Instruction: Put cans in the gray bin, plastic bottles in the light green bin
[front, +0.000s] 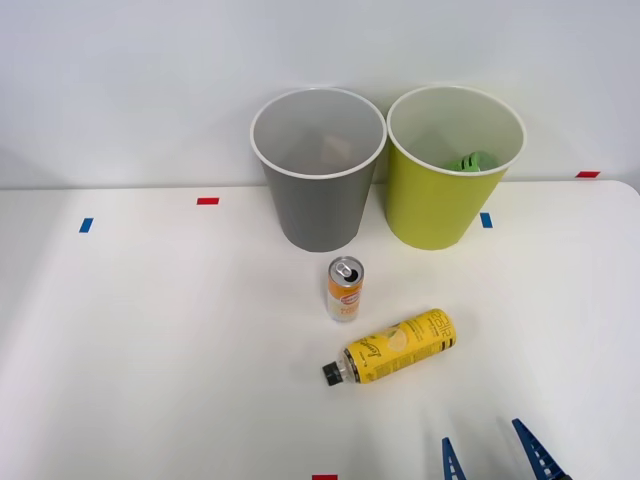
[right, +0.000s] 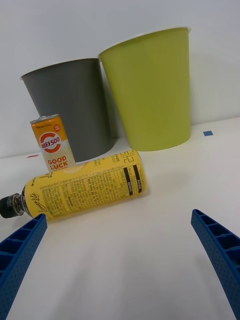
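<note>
Two bins stand side by side at the counter's (front: 120, 330) far edge: gray bin (front: 318, 205) and light green bin (front: 445, 200), the latter holding a green bottle (front: 472, 161). Orange can (front: 344, 289) upright before the gray bin; yellow bottle (front: 392, 347) lying just beside it. Right end effector (front: 497, 453) near the front edge. Wrist view: end effector (right: 120, 260) wide open, empty, short of the yellow bottle (right: 85, 190).

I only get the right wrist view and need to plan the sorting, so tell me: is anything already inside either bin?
Observer: Yes. From the front view, a green bottle lies inside the light green bin.
Operator: And the other one?
Observer: Inside the gray bin I see only a faint pale patch, and I cannot tell what it is.
Operator: I see the can from the side. What does its top look like?
Observer: It is silver, with the pull-tab opening facing up. The can stands upright.
</note>
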